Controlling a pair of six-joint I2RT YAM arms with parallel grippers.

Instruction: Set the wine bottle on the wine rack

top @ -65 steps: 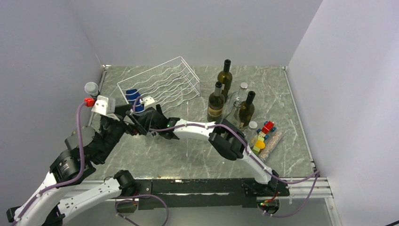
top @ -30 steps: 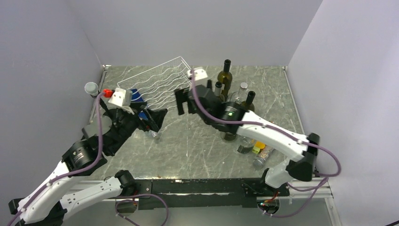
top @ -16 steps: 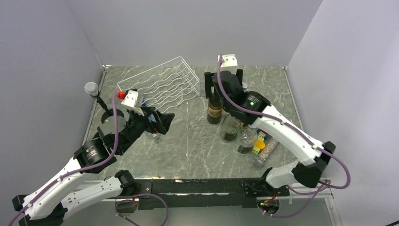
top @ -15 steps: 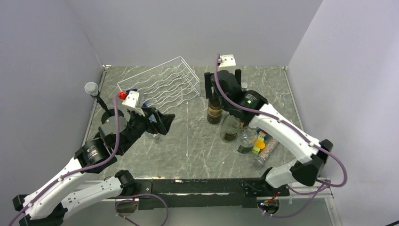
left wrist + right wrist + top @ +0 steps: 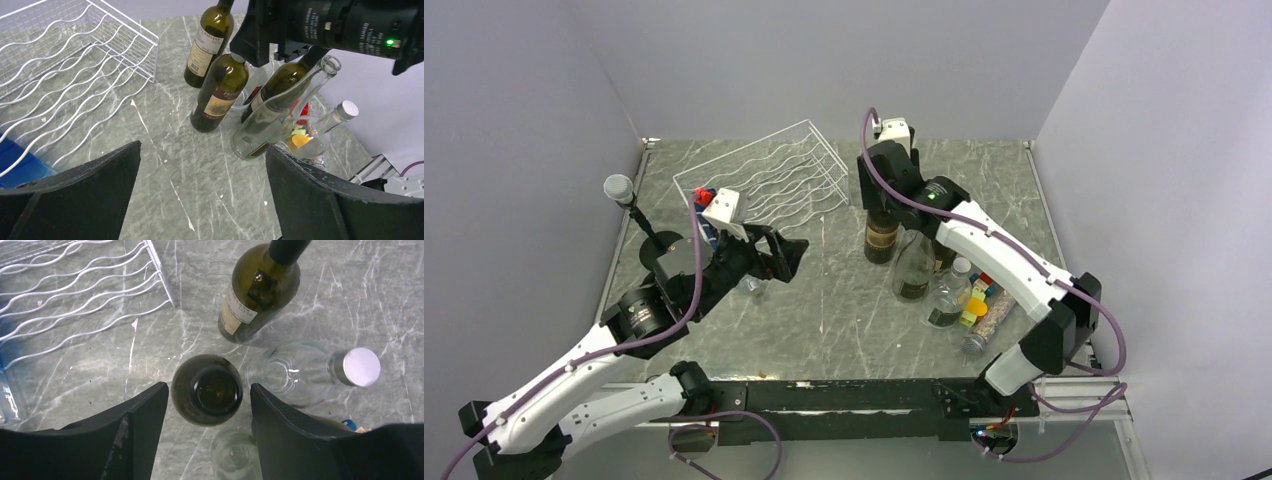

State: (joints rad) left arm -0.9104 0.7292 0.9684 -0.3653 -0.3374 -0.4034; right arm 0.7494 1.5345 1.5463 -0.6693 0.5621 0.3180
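The wine bottle (image 5: 882,236), dark green with a brown label, stands upright among other bottles right of the white wire wine rack (image 5: 764,175). My right gripper (image 5: 884,195) hangs at a slant over its neck. In the right wrist view the bottle's top (image 5: 206,400) sits between the fingers (image 5: 145,415), with a gap on each side, so the right gripper (image 5: 209,385) is open. The left wrist view shows this bottle (image 5: 220,92) with its neck hidden by the right gripper. My left gripper (image 5: 789,255) hovers wide open over bare table (image 5: 202,195), in front of the rack (image 5: 65,65).
Another dark bottle (image 5: 255,295) stands behind, a clear bottle (image 5: 914,265) and a third dark one (image 5: 282,82) close to the right. A capped clear bottle (image 5: 949,295) and coloured toys (image 5: 979,295) lie beyond. A microphone stand (image 5: 629,200) is at the left; something blue (image 5: 709,225) sits in the rack.
My right arm has swung from the rack's front across to the bottles and settled over one bottle's neck, its jaws narrowing. The left arm has shifted right, still wide open.
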